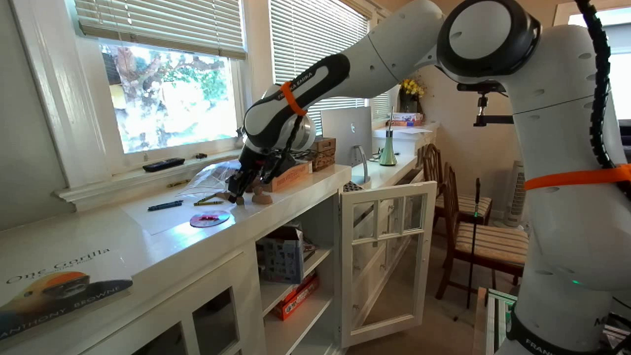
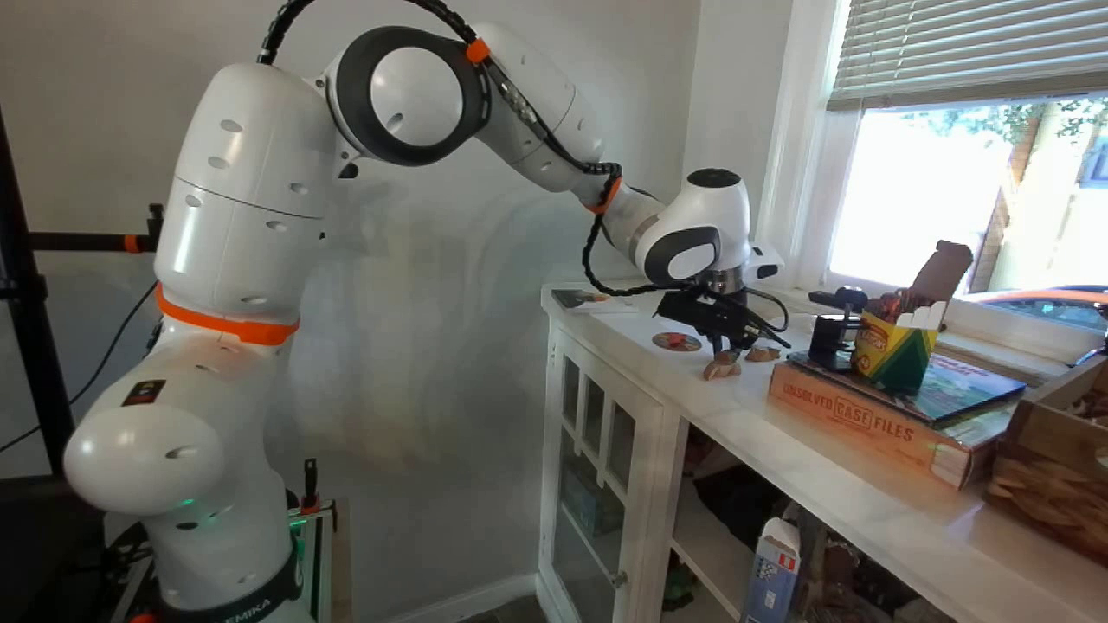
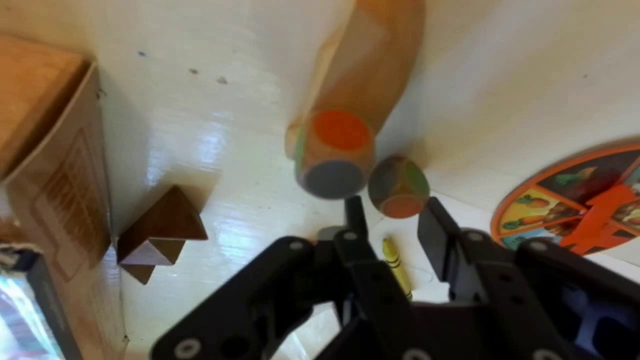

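Note:
My gripper point(image 3: 392, 205) points down at the white counter point(image 1: 84, 229) with its fingers apart. A small wooden die point(image 3: 398, 187) with grey, green and orange faces lies between or just beyond the fingertips. I cannot tell whether they touch it. A larger-looking block point(image 3: 336, 160) with orange and grey spots is just left of it, at the end of a curved wooden piece point(image 3: 377, 60). A brown pyramid-like piece point(image 3: 162, 235) is further left. A yellow crayon point(image 3: 397, 265) shows between the fingers. In both exterior views the gripper point(image 1: 246, 187) point(image 2: 720, 342) is low over these wooden pieces.
A round spinner card point(image 3: 575, 205) lies right of the gripper. A case-files box point(image 2: 853, 411) carries a crayon box point(image 2: 898, 346) and a dark book. A wooden crate point(image 2: 1056, 450) stands beyond. Blue crayons point(image 1: 165, 205) lie on paper. A cabinet door point(image 1: 387, 261) stands open below.

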You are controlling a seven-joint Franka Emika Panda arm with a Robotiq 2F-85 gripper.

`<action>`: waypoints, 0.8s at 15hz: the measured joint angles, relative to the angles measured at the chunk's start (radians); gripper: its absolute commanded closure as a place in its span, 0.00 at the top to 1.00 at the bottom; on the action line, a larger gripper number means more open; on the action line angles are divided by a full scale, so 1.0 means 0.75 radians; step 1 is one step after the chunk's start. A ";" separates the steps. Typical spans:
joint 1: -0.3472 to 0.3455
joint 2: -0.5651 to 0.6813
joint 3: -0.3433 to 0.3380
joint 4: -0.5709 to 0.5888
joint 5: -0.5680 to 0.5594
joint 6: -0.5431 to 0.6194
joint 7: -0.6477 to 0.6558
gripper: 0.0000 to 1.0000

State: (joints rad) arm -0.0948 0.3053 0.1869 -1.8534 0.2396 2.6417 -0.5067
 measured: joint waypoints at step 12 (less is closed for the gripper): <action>0.007 -0.026 -0.022 0.002 -0.034 -0.068 0.025 0.06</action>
State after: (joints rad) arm -0.0896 0.2861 0.1705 -1.8516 0.2138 2.5903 -0.4882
